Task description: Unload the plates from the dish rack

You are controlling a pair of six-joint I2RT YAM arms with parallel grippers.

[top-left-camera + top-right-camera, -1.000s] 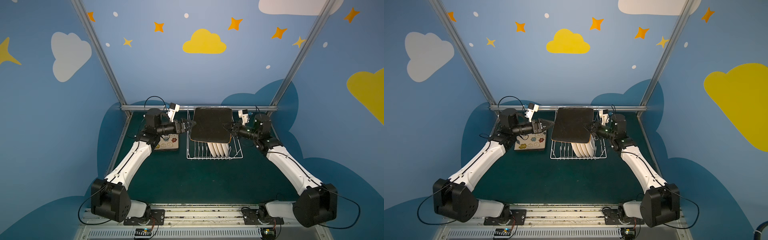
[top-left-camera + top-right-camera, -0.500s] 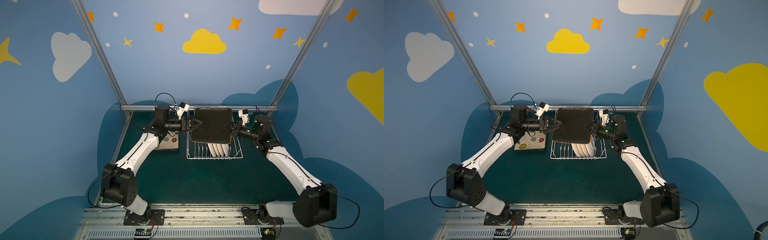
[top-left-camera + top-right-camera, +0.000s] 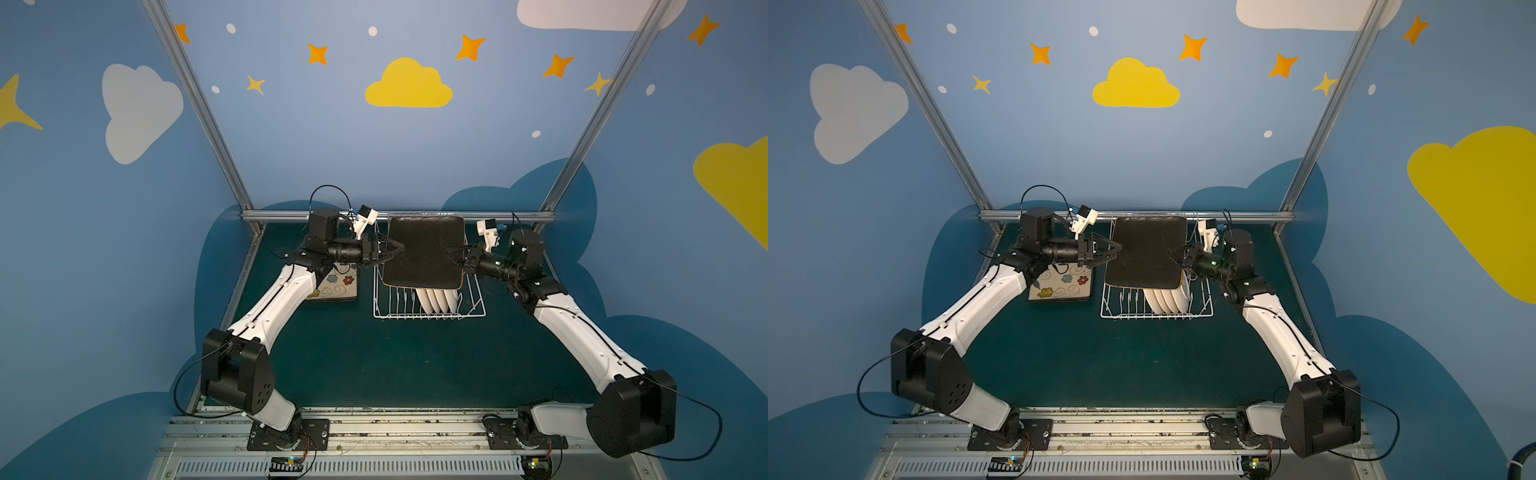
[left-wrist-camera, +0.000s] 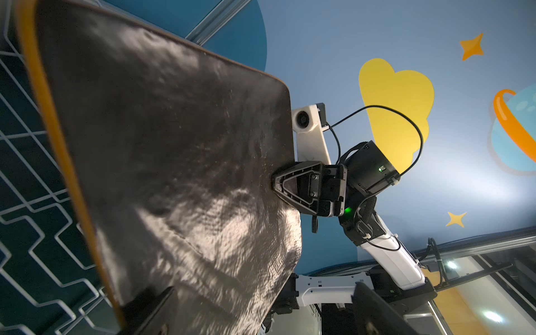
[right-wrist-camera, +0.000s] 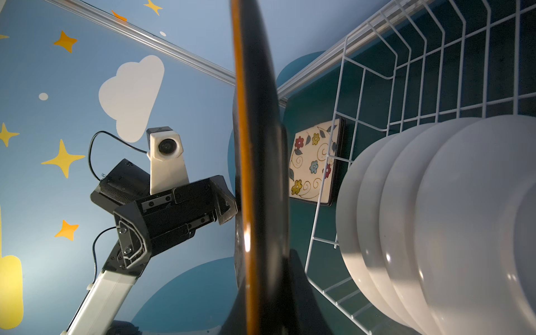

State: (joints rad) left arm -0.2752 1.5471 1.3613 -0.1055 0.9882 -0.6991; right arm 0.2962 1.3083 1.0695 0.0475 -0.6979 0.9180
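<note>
And there was the square plate (image 3: 424, 251) (image 3: 1148, 251), upright over the dish rack (image 3: 417, 316), black back to the camera in both top views! The right tool (image 3: 451, 254) (image 3: 1173, 254) was clamped on its right edge; the left wrist view caught that pinch up close (image 4: 275, 185), jaws tight on the rim. Across from it, the left tool (image 3: 397, 250) (image 3: 1116, 250) sat at the plate's left edge with its jaws spread wide, gripping nothing. Whether either touched the plate, I could not tell. Below, four round white plates (image 3: 438, 300) (image 5: 435, 217) stood in a row between the rack's tines, toward its right side. Just left of the rack, a flowered plate (image 3: 338, 286) (image 5: 314, 165) lay face up on the green bench (image 3: 374, 361).
</note>
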